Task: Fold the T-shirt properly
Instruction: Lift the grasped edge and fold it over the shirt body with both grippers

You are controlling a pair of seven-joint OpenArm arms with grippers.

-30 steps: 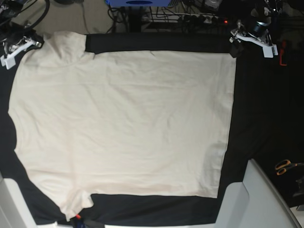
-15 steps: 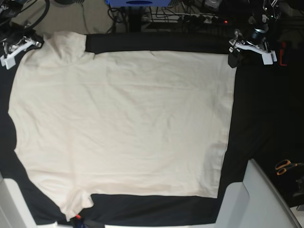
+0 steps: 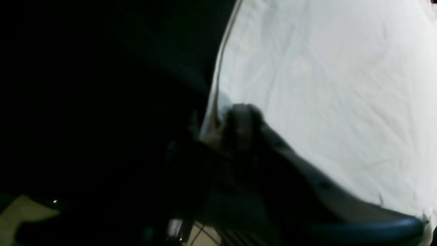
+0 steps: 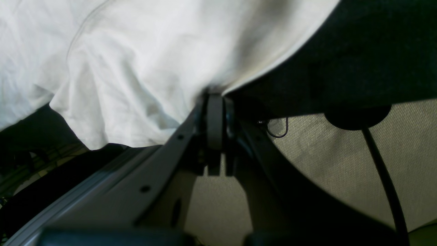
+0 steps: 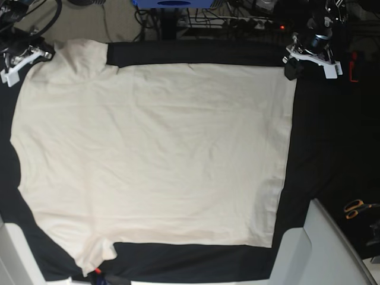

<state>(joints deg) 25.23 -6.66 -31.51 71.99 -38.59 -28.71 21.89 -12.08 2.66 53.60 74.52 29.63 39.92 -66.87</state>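
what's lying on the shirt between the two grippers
Nothing: in the base view the T-shirt is bare cloth from the right gripper across to the left gripper.

There was one T-shirt (image 5: 154, 160), cream-coloured, spread across the worktop (image 5: 314, 148), which carried one black cloth. Two grippers were in view: the right gripper (image 5: 18, 59) at the worktop's far left corner and the left gripper (image 5: 292, 66) at its far right corner. One pair of orange-handled scissors (image 5: 356, 208) lay near the right edge. One blue object (image 5: 172, 3) sat beyond the far edge, along with several cables, too tangled to count.
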